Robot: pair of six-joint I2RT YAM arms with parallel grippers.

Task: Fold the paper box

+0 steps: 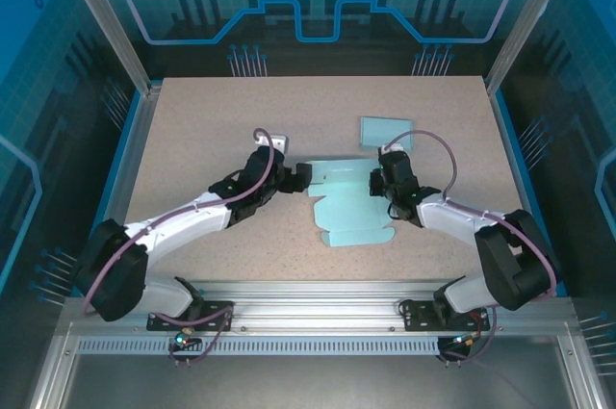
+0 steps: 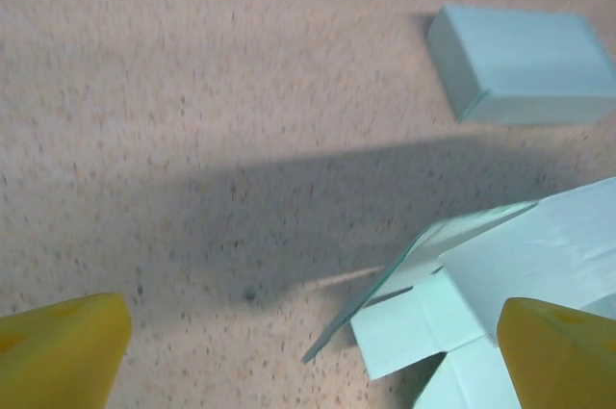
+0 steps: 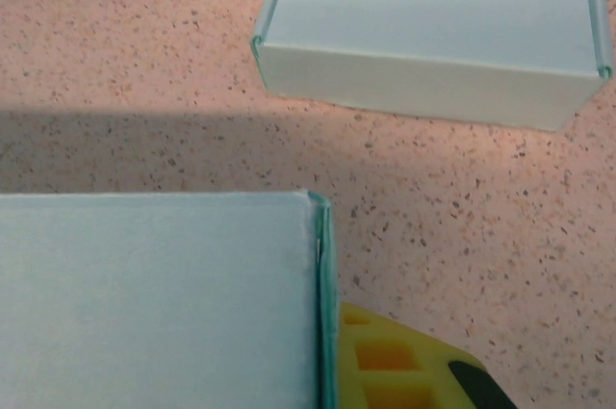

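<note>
The light teal paper box sheet (image 1: pixel 351 205) lies mostly flat in the middle of the table. My left gripper (image 1: pixel 302 176) is at its left edge and open wide. In the left wrist view its yellow fingertips (image 2: pixel 60 351) sit far apart, and a raised flap of the sheet (image 2: pixel 452 279) reaches in from the right. My right gripper (image 1: pixel 383 181) is at the sheet's right edge. In the right wrist view a doubled-over wall of the sheet (image 3: pixel 325 293) presses against one yellow finger (image 3: pixel 404 366). The other finger is hidden under the panel (image 3: pixel 154 293).
A second, folded teal box (image 1: pixel 385 130) rests on the table behind the right gripper; this folded box (image 2: pixel 525 63) is at the upper right of the left wrist view, and the folded box (image 3: pixel 428 24) also appears along the top of the right wrist view. Speckled tabletop (image 1: pixel 212 130) surrounds the sheet.
</note>
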